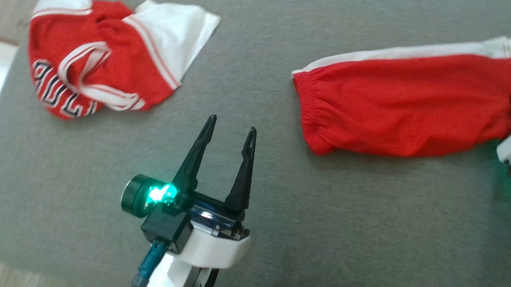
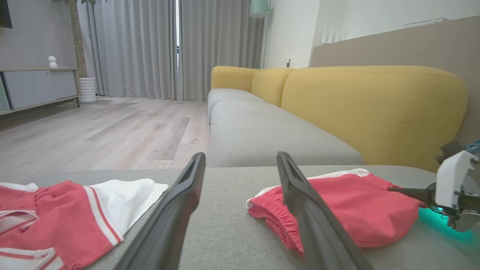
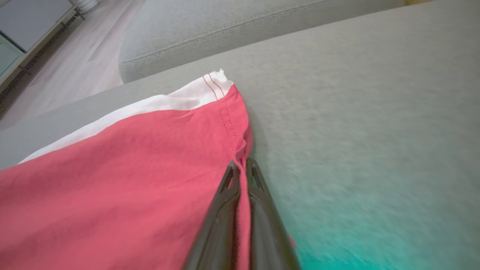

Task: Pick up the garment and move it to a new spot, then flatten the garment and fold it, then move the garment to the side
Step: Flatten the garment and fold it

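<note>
One "BULL" jersey (image 1: 114,58) beside red shorts (image 1: 401,102)

On the sofa seat (image 1: 341,231), the jersey (image 1: 97,57) lies upper left of the frame and the shorts (image 1: 401,106) upper right, well apart, with the left gripper (image 1: 232,123) lower centre.

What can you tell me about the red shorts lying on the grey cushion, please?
The red shorts look like thin sports knit and are laid out flat. They have a white side stripe along the far edge and a gathered elastic waistband pointing toward the robot's left. They lie on the grey cushion. The right end effector is shut on the leg hem, pinching a fold of fabric.
</note>
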You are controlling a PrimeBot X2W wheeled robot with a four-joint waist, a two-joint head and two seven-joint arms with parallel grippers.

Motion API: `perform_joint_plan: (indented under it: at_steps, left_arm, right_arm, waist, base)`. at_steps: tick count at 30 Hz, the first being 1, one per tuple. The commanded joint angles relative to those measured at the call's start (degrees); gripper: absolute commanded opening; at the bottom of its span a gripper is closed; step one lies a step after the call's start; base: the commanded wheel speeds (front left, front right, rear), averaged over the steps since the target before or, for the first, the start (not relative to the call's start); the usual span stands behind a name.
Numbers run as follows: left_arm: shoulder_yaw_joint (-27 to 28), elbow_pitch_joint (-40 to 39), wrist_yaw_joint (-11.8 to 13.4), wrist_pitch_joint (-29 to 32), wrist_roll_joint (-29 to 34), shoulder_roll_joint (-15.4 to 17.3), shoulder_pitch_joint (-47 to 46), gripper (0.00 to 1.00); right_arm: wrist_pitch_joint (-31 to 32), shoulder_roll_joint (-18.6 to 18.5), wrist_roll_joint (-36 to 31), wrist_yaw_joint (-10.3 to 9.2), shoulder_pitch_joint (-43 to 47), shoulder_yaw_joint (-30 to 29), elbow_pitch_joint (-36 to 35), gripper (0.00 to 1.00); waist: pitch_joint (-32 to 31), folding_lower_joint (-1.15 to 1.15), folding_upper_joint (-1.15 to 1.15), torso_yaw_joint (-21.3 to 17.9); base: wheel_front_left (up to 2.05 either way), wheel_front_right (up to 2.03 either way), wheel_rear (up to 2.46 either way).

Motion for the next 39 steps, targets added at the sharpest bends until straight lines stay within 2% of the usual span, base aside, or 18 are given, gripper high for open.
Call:
perform_joint_plan:
  at_steps: [1,11,19,30,39]
  left_arm:
    - [2.1,-1.4,-0.3,-0.3,0.7,0.1,0.8,1.0]
    - [3.3,-0.6,-1.6,-0.3,1.3,0.1,2.5,1.0]
    - [3.2,0.3,-2.1,-0.3,1.0,0.1,2.7,1.0]
    - [2.6,1.3,-2.5,-0.3,0.5,0.1,4.2,1.0]
    - [2.4,1.8,-2.6,-0.3,0.1,0.0,4.9,1.0]
  right_arm:
    - [-0.8,-1.2,0.3,-0.04,2.3,0.1,-1.0,0.0]
    - [-1.5,-3.7,1.4,-0.04,9.2,-5.3,-3.5,0.0]
    - [-2.1,-2.1,-0.8,-0.04,8.4,-6.0,-8.2,0.0]
    - [1.5,5.8,-5.8,-0.04,5.1,0.9,-20.1,0.0]
    - [4.2,12.3,-6.3,-0.04,7.5,9.6,-24.4,0.0]
  waist:
    - [-1.8,0.0,0.0,-2.6]
    - [-4.9,0.0,0.0,-9.0]
    - [-6.7,0.0,0.0,-10.5]
    - [-10.0,0.0,0.0,-7.7]
    - [-11.1,0.0,0.0,-4.4]
  base:
    - [0.0,0.0,0.0]
    - [0.0,0.0,0.0]
    - [0.0,0.0,0.0]
    - [0.0,0.0,0.0]
    - [0.0,0.0,0.0]
